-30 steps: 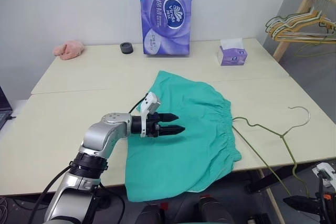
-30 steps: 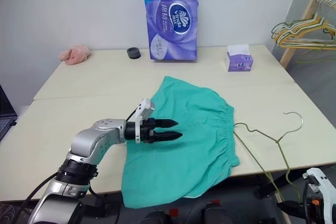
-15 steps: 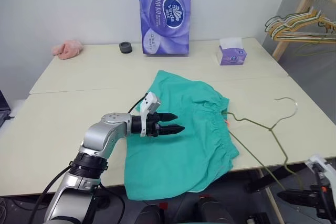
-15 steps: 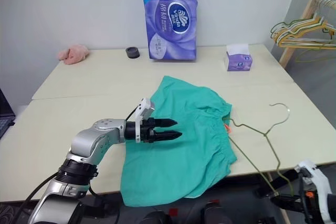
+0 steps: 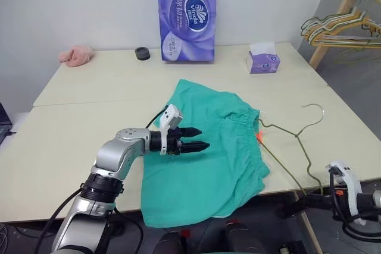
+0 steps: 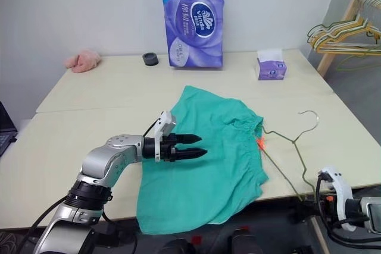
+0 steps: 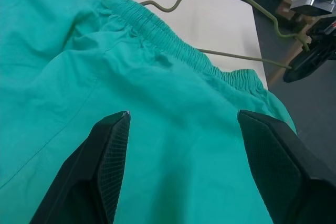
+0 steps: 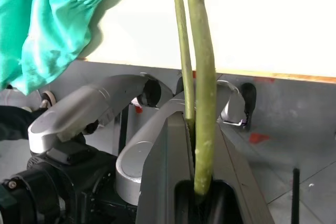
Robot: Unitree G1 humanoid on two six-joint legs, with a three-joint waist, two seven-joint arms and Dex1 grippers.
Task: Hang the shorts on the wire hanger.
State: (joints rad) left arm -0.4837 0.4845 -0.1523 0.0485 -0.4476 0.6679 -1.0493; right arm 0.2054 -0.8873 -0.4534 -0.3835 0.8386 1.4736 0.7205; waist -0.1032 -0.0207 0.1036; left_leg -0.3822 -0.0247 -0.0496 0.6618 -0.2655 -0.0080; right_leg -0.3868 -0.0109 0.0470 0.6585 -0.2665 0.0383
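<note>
The shorts (image 5: pixel 208 159) cover the wire hanger (image 5: pixel 292 147)'s far corner.

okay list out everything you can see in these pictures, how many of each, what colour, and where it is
shorts: one, teal-green, near table edge, partly hanging over it
wire hanger: one, grey-olive, on the table beside the shorts' waistband, one end past the edge in the right gripper
table: one, cream
tissue roll pack: one, purple, standing at the back
tissue box: one, purple, back right
pink cloth: one, back left
black ring: one, beside the pack
hanger bunch: several, yellow and green, on a wooden rack at far right
left gripper: black fingers open, above the shorts
right gripper: shut on the wire hanger
</note>
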